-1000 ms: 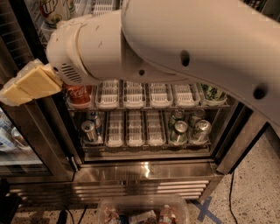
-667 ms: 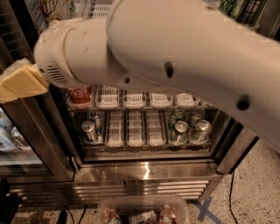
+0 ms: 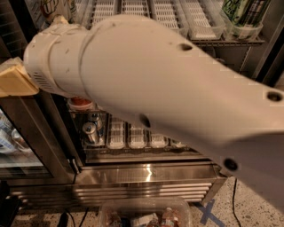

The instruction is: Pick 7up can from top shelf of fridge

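Note:
The 7up can (image 3: 56, 9), pale with green lettering, stands at the left end of the top shelf (image 3: 133, 8), whose white slotted lanes run along the top of the view. My big white arm (image 3: 168, 84) crosses the picture and hides the middle of the fridge (image 3: 146, 175). My gripper (image 3: 15, 82) shows as a tan pad at the left edge, in front of the dark door frame. It is below and left of the 7up can and apart from it.
Dark green striped cans (image 3: 242, 12) stand at the shelf's right end. A red Coca-Cola can (image 3: 80, 103) and silver-topped cans (image 3: 91, 129) sit on a lower rack. A clear plastic tub (image 3: 144, 215) and blue floor tape (image 3: 207, 213) lie before the steel base.
The arm has shifted: more of the top shelf now shows at the top. The arm fills more of the picture, and the gripper stays at the left edge.

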### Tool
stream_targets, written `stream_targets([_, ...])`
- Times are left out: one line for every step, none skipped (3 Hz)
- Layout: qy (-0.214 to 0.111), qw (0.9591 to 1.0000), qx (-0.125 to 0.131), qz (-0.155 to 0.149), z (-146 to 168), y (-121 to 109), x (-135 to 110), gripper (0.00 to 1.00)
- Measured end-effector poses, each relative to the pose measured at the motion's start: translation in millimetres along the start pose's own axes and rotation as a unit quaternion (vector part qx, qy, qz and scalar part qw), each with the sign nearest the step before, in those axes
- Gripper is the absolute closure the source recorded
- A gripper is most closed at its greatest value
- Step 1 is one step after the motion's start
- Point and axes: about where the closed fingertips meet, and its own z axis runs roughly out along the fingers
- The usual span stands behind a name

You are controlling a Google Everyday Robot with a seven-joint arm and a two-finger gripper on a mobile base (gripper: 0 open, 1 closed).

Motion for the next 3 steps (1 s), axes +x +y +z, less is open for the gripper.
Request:
stream_targets([0.006,0.9995,0.030,0.006,-3,-24,17,0.00])
stream_targets([0.008,0.9986,0.044,0.030,1,-44,34,0.00])
stream_targets([-0.005,0.9976,0.042,0.054,17,-53,36,0.00])
